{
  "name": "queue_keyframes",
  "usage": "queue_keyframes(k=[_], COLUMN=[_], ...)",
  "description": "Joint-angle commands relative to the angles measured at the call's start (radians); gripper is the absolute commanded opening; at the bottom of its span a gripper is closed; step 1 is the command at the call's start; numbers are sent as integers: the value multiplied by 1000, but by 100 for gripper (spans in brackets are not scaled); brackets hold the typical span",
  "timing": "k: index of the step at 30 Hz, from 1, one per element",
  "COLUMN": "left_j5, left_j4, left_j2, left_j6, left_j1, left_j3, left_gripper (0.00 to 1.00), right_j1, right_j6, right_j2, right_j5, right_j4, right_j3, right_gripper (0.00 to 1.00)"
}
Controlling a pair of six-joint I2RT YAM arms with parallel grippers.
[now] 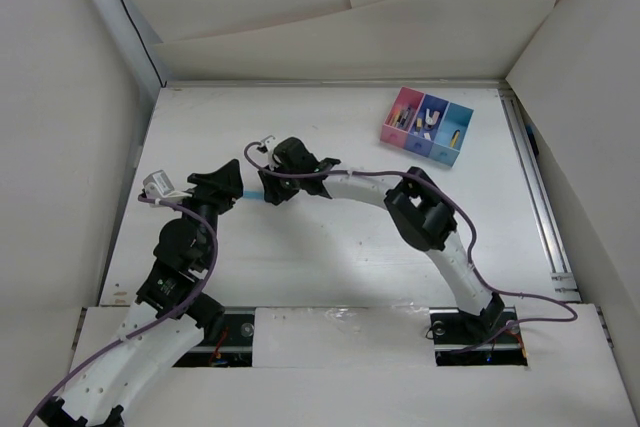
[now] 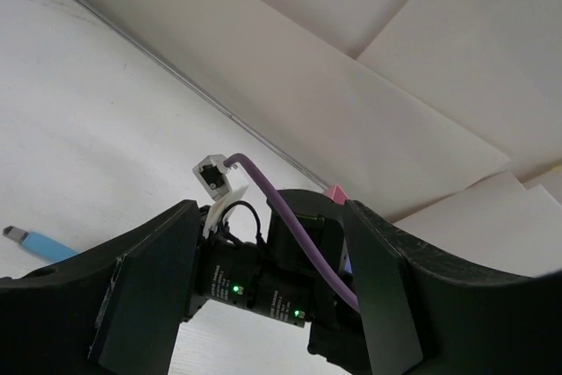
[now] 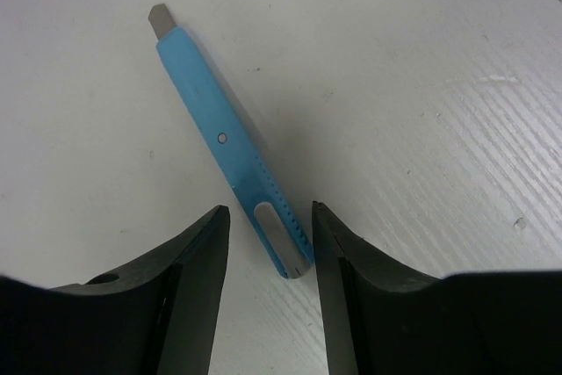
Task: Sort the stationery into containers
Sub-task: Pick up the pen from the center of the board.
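A light blue box cutter with grey ends lies flat on the white table. My right gripper is open, its jaws on either side of the box cutter's near end, not closed on it. In the top view the box cutter shows just left of my right gripper. My left gripper is open and empty, close beside it on the left, and its wrist view shows the box cutter at the left. The three-compartment tray, pink, dark blue and cyan, stands at the far right with small stationery in each compartment.
White walls enclose the table on the left, back and right. A metal rail runs along the right edge. My right arm's wrist with its purple cable fills the space in front of my left gripper.
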Motion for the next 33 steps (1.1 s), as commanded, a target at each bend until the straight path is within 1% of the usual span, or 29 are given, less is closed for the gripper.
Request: queue_keyframes(k=[1,3,7,8,11,12,13,15,16,17,19,20,22,23,25,26,29,30,33], left_j5=[-13,-13,-22,-22,-22,-22,-31,-31,-31,-31,-31,-31,-22,-22,-13,-13,18,28,50], left_j4=[21,21,21,21,21,21,21,21,21,21,21,21,31,31,31,40,51,51,60], left_j2=[-10,-10,-10,-10,-10,-10,-10,-1,0,0,10,19,32,42,43,53,62,76,102], left_j6=[6,6,6,6,6,6,6,6,6,6,6,6,6,6,6,6,6,6,6], left_j1=[4,4,4,4,4,4,4,4,4,4,4,4,4,4,4,4,4,4,4], left_j3=[-5,-5,-5,-5,-5,-5,-14,-15,-15,-15,-15,-15,-15,-15,-15,-24,-33,-33,-24], left_gripper=[63,63,63,63,63,63,63,63,63,63,63,63,63,63,63,63,64,64,64], right_j1=[24,33,42,42,51,51,51,51,51,51,51,51,51,51,51,51,51,41,8], right_j6=[34,43,43,43,43,43,52,52,52,61,61,72,84,101,123,141,169,187,224], right_j2=[-5,-16,-16,-16,-16,-16,-16,-16,-16,-16,-42,-51,-88,-106,-149,-197,-289,-310,-395], right_j5=[46,80,138,158,170,179,179,189,189,199,199,199,199,199,212,212,203,203,203], right_j4=[-42,-7,-7,-7,3,3,3,12,12,12,22,32,32,56,87,120,157,176,207], right_j3=[-73,-101,-110,-110,-120,-120,-120,-129,-129,-139,-164,-175,-217,-239,-290,-341,-427,-445,-509], right_gripper=[48,50,54,52,41,37,29,24,19,16,12,8,6,3,1,1,1,0,0])
